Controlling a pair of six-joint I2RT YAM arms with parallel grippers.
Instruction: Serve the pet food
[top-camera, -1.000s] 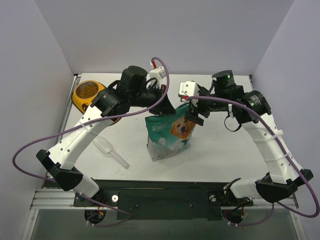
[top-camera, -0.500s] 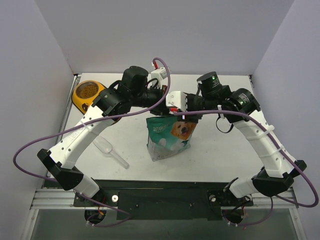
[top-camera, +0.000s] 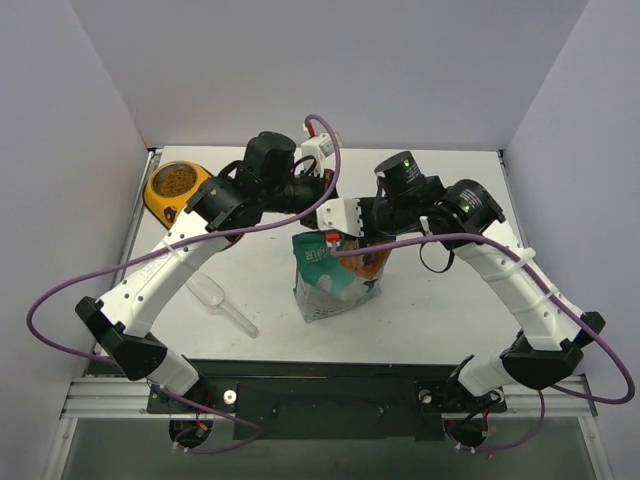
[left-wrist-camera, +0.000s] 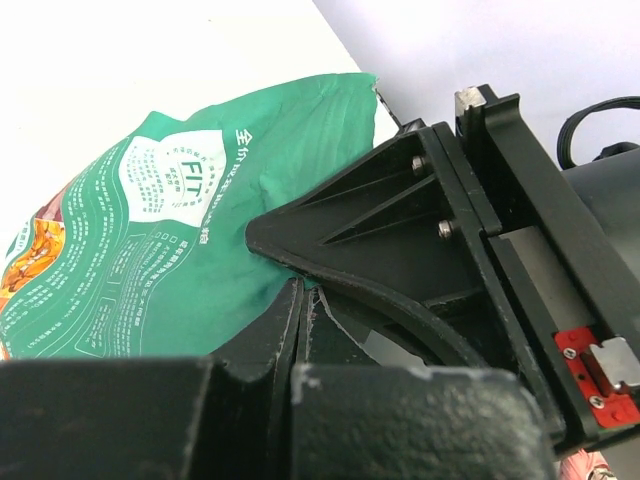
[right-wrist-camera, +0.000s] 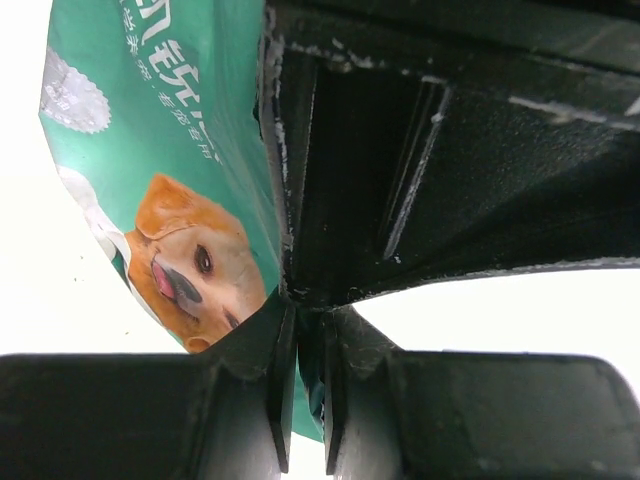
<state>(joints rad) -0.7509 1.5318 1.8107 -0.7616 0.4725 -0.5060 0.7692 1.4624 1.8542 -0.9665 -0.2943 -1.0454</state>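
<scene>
The teal-and-white pouch (top-camera: 330, 290) with the dog face stands upright mid-table. Both grippers meet at its top edge. My left gripper (top-camera: 325, 212) is shut on that edge; in the left wrist view its jaws (left-wrist-camera: 303, 300) pinch the green film (left-wrist-camera: 170, 230), with the right gripper's black body (left-wrist-camera: 450, 230) just beyond. My right gripper (top-camera: 345, 238) is shut on the pouch too; in the right wrist view a fold of teal film sits between its jaws (right-wrist-camera: 308, 340), beside the dog print (right-wrist-camera: 185, 265). Pet food (top-camera: 176, 181) fills one bowl of the yellow feeder (top-camera: 153, 197).
A clear plastic scoop (top-camera: 215, 297) lies on the table left of the pouch, under the left arm. The feeder sits at the far left corner against the wall. Purple cables loop off both arms over the table sides.
The right arm swung left from beside the pouch to its top edge and its jaws closed there. The left arm stayed put, gripping the pouch throughout.
</scene>
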